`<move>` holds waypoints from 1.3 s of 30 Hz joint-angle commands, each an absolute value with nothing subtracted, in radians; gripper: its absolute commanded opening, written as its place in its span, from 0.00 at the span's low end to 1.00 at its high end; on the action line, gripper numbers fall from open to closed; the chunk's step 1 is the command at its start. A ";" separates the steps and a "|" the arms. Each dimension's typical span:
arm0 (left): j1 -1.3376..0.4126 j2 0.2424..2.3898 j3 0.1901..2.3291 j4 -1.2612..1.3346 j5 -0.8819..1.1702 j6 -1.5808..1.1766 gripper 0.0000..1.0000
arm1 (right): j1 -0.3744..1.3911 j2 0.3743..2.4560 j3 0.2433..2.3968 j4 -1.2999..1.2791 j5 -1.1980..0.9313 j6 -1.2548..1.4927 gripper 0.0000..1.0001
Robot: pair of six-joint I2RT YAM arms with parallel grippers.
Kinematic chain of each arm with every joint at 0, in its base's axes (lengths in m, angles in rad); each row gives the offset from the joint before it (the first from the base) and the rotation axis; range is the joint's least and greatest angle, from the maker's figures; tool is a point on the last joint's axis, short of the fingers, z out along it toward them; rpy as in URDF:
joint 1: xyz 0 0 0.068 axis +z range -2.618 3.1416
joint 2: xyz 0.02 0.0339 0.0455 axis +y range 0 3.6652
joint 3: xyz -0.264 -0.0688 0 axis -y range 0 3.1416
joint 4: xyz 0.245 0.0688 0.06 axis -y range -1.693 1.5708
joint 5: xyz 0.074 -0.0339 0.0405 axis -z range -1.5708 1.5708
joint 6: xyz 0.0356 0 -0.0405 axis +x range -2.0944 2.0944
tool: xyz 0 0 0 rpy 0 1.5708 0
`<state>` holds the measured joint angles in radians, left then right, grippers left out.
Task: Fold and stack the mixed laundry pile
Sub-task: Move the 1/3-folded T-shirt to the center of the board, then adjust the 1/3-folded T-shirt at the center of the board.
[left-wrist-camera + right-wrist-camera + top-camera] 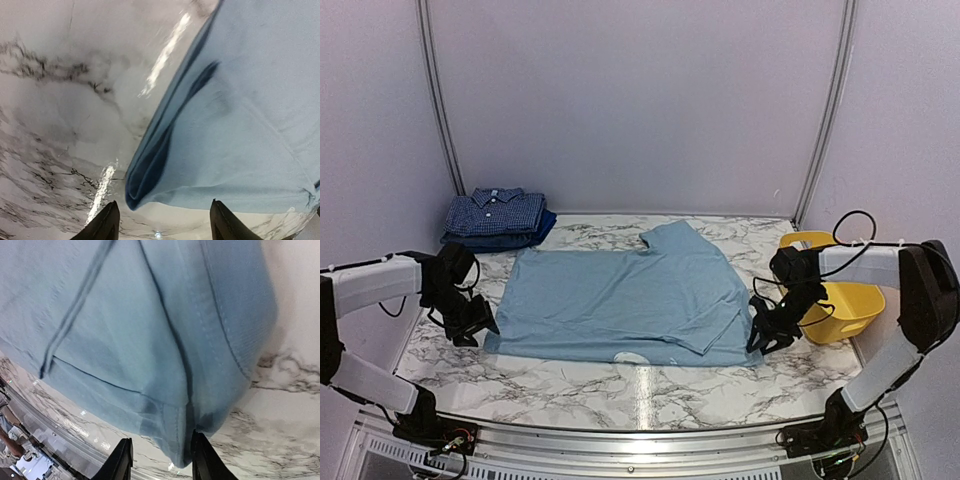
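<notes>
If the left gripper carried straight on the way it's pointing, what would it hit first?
The light-blue T-shirt: its folded near-left corner lies just ahead of the open left gripper, on the marble table. Depth is unclear, so it might touch the table just short of the shirt instead.

T-shirt [620, 295]: plain light blue, no print; hem stitching in the same blue; folds read darker blue in both wrist views; small whitish patch [632, 357] at its near edge; shirt [495, 212]: navy with a fine lighter-blue check, collar the same; dark piece [510, 240] beneath it: solid dark blue; table [570, 385]: white marble pattern with grey and black veins; tub [850, 310]: plain yellow; left gripper [475, 328] and right gripper [762, 338]: black; arms [370, 285]: white links, black joints and cables; walls [640, 100]: pale lilac-grey, unpatterned
</notes>
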<state>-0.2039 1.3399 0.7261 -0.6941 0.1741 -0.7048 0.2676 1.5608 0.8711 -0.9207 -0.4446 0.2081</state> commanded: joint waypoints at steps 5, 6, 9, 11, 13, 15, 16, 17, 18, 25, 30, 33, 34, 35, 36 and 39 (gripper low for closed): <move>-0.310 1.224 0.955 -0.588 0.213 -0.505 0.67 | 0.269 1.539 1.095 -0.886 -0.448 0.227 0.36; -0.364 1.229 0.957 -0.536 0.229 -0.483 0.68 | 0.268 1.558 1.119 -0.880 -0.446 0.224 0.36; -0.562 1.293 0.985 -0.380 0.203 -0.405 0.72 | 0.252 1.604 1.171 -0.864 -0.446 0.213 0.36; -0.669 1.380 1.041 -0.307 0.174 -0.331 0.72 | 0.233 1.637 1.187 -0.839 -0.461 0.208 0.36; -0.777 1.478 1.118 -0.249 0.139 -0.234 0.71 | 0.208 1.676 1.189 -0.816 -0.477 0.201 0.36; -0.879 1.585 1.206 -0.207 0.111 -0.098 0.71 | 0.189 1.715 1.186 -0.798 -0.498 0.189 0.35; -0.921 1.644 1.253 -0.199 0.103 -0.049 0.70 | 0.185 1.729 1.187 -0.787 -0.503 0.184 0.35; -0.954 1.700 1.309 -0.198 0.112 -0.011 0.68 | 0.183 1.742 1.191 -0.781 -0.508 0.179 0.35; -0.984 1.758 1.361 -0.198 0.122 0.036 0.67 | 0.183 1.753 1.197 -0.775 -0.520 0.176 0.35; -1.117 2.026 1.605 -0.198 0.226 0.206 0.58 | 0.184 1.823 1.228 -0.722 -0.575 0.195 0.35; -1.138 2.128 1.657 -0.197 0.232 0.232 0.57 | 0.184 1.859 1.243 -0.725 -0.564 0.185 0.35; -1.140 2.165 1.673 -0.206 0.218 0.245 0.59 | 0.186 1.876 1.246 -0.730 -0.543 0.174 0.35; -1.140 2.175 1.677 -0.209 0.214 0.248 0.60 | 0.186 1.881 1.249 -0.733 -0.536 0.171 0.35; -1.140 2.184 1.682 -0.210 0.210 0.248 0.60 | 0.186 1.886 1.251 -0.735 -0.534 0.168 0.35; -1.140 2.194 1.688 -0.211 0.207 0.247 0.60 | 0.186 1.889 1.253 -0.736 -0.533 0.166 0.35; -1.140 2.227 1.711 -0.217 0.198 0.258 0.62 | 0.186 1.905 1.261 -0.745 -0.506 0.161 0.36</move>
<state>-1.1412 2.1895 1.6611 -0.2081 0.2100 0.2256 0.1856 1.8805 1.2156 -0.7383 -0.5419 0.1818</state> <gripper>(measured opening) 0.610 0.354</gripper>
